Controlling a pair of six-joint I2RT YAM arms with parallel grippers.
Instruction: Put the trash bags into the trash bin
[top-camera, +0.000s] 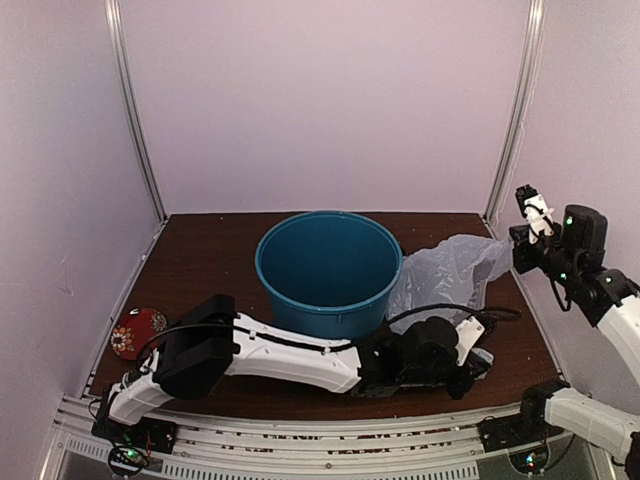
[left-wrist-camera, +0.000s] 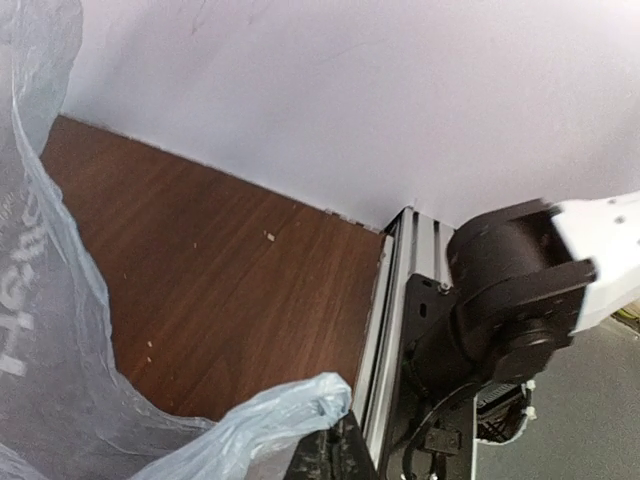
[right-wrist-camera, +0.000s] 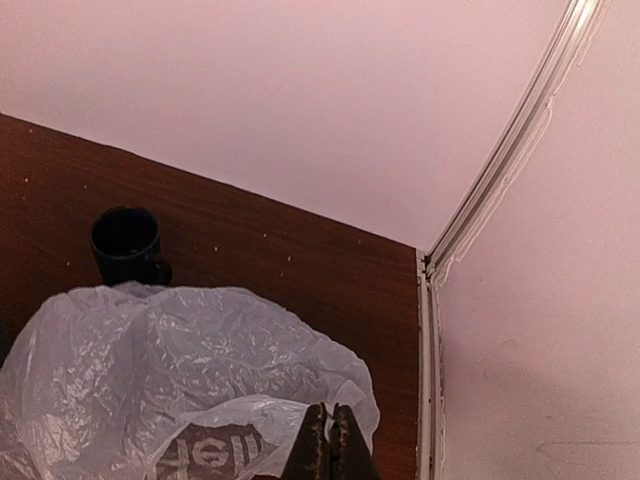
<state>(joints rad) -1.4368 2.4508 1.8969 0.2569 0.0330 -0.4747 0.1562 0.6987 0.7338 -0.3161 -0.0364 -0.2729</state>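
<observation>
- The trash bag (top-camera: 448, 272), thin, crinkled and see-through pale blue-grey, hangs over the brown table (top-camera: 200, 260). It is outside the trash bin, between the two grippers.
- At the right gripper (right-wrist-camera: 325, 442), the fingers are pressed together at the bag's edge, beside white lettering. They appear to pinch the film.
- The left gripper (left-wrist-camera: 322, 458) sits low at the bag's near edge, with film draped just to its left. Only a dark sliver shows, but the gripper is shut.
- The trash bin (top-camera: 325, 268), round and teal, stands upright left of both grippers, just beside the bag. Only its bare inner wall and floor show.
- A dark mug (right-wrist-camera: 126, 243) stands upright beyond the right gripper, past the bag. Its inside is too dark to read.
</observation>
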